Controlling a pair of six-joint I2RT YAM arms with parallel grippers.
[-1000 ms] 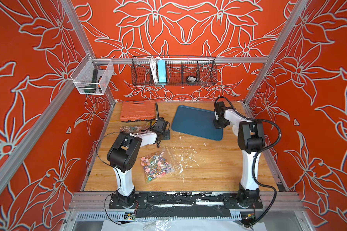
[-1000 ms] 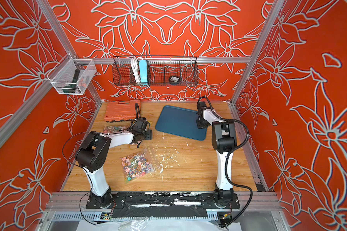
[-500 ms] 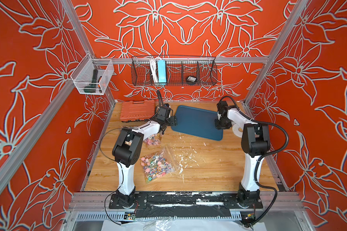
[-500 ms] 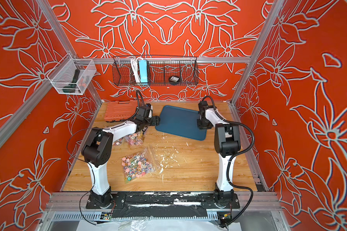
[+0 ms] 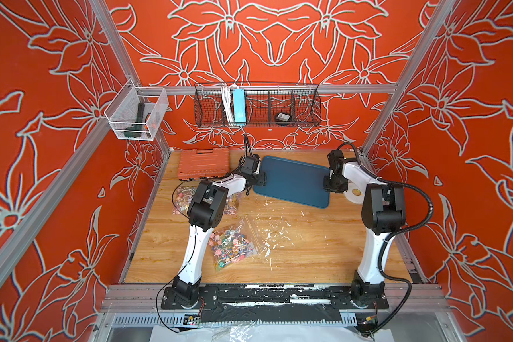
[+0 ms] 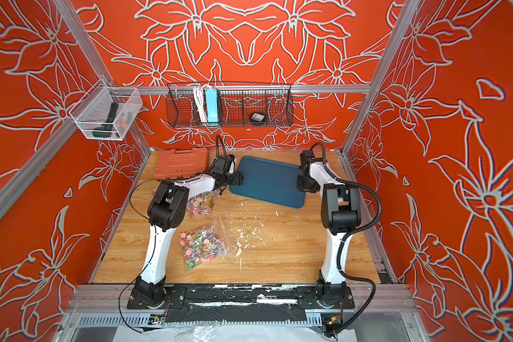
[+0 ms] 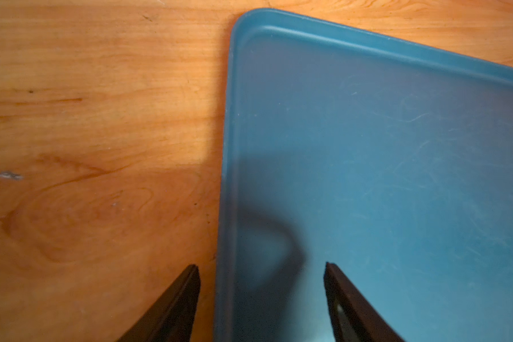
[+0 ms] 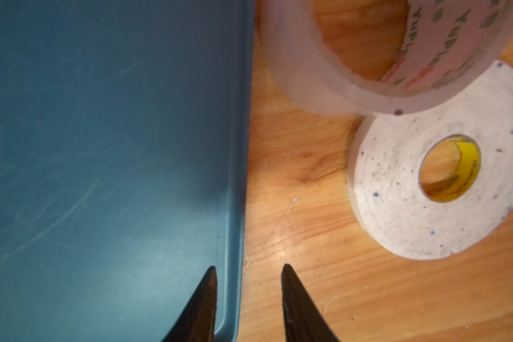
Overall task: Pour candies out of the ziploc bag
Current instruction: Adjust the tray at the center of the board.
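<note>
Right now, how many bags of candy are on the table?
2. The near bag lies toward the front; the far bag sits behind it, partly hidden by the left arm.

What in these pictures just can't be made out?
- Candy bag behind the left arm: in both top views the arm covers most of it.
- Front ziploc bag: too small in the top views to tell whether it is sealed.
- Clear tape roll: right wrist view, blurred and cut off by the edge.
</note>
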